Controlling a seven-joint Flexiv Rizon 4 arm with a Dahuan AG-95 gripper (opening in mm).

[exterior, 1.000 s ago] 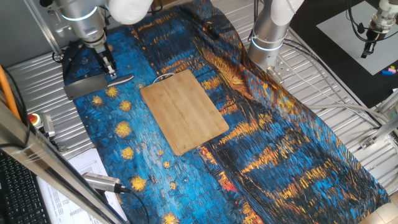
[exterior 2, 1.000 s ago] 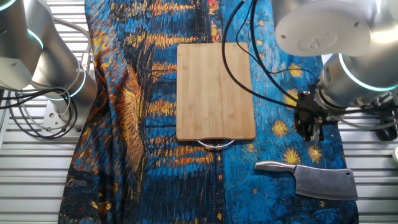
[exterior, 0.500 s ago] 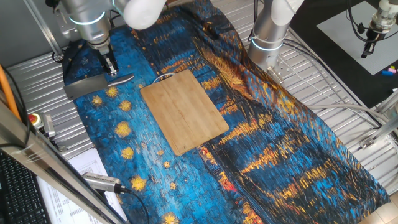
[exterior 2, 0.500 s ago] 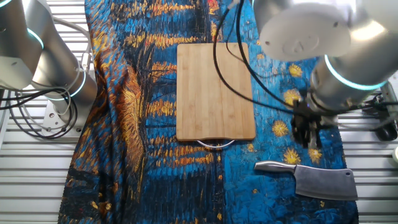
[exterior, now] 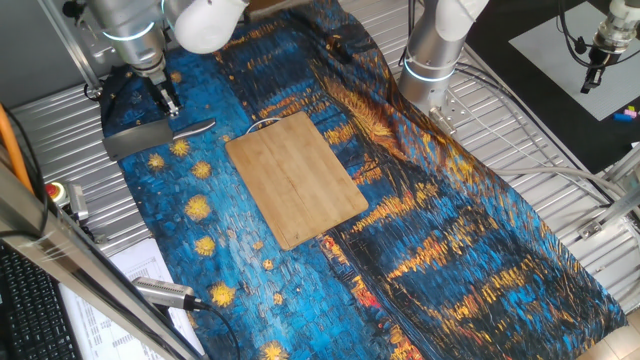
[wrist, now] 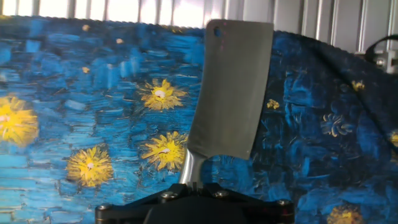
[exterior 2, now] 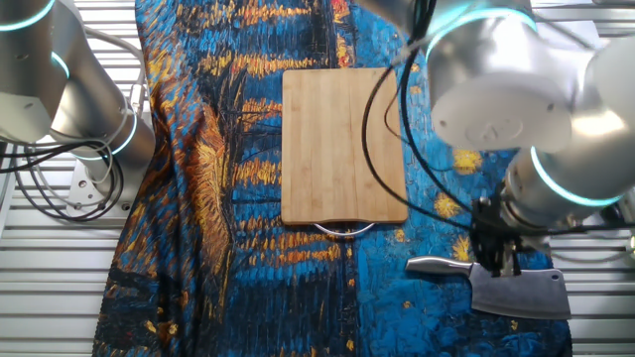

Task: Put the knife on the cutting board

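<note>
The knife point(exterior 2: 506, 288) lies flat on the starry blue cloth point(exterior: 200, 210) covering the counter, near the cutting board point(exterior 2: 344, 145) but apart from it, with the claw point(exterior 2: 494, 260) poised over its handle, closed.

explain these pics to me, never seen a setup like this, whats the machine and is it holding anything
It is a robot arm with a two-finger gripper on its end, working over a table draped in a blue and yellow painted cloth. Two pictures come from fixed cameras on different sides of the table. The third comes from a camera on the hand, looking along the fingers.

On the cloth lie a bamboo cutting board and, apart from it, a metal knife, a broad cleaver. The gripper hangs just above where the handle meets the blade. Nothing is lifted; the knife lies flat. The fingers are shut. A second arm stands at the table's edge.
</note>
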